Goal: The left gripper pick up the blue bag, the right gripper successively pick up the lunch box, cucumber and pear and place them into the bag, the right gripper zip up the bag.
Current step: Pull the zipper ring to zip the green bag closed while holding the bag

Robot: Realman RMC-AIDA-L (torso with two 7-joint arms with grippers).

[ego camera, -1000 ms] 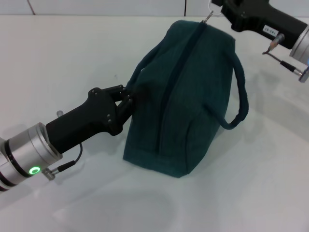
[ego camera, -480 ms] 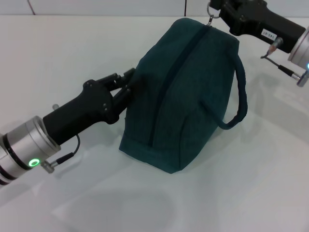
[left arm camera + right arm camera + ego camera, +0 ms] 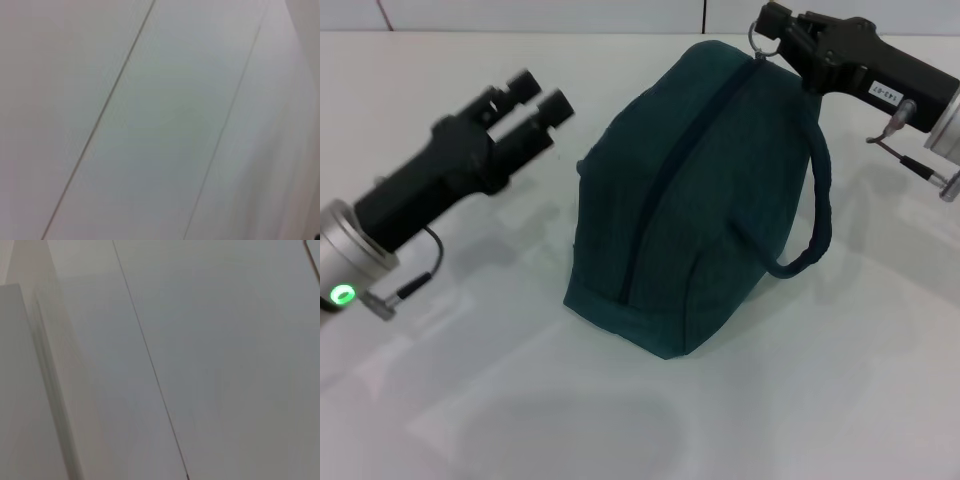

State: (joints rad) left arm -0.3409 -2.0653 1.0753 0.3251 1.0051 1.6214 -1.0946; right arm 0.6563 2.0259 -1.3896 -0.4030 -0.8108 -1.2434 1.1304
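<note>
From the head view, the blue bag [image 3: 695,195] stands on the white table [image 3: 840,380] near its middle, its zipper line running along the top ridge from the near end up to the far end and looking closed along the whole visible length. One padded handle [image 3: 815,205] hangs in a loop off the bag's right side. The left gripper [image 3: 535,97] is to the left of the bag and apart from it, raised over the table with its two fingers spread and nothing between them; the black arm slopes back to a silver joint with a green light ring [image 3: 340,294] at the lower left edge. The right gripper [image 3: 767,32] sits at the far top end of the bag, pinched on the zipper pull [image 3: 757,43], whose ring shows just at the claw tips; its black arm with the small white label [image 3: 885,96] leads off to the right. The left wrist view shows only a pale flat surface crossed by thin dark lines, with no bag or fingers to be made out. The right wrist view likewise gives pale panels and one thin line, nothing of the task's things
</note>
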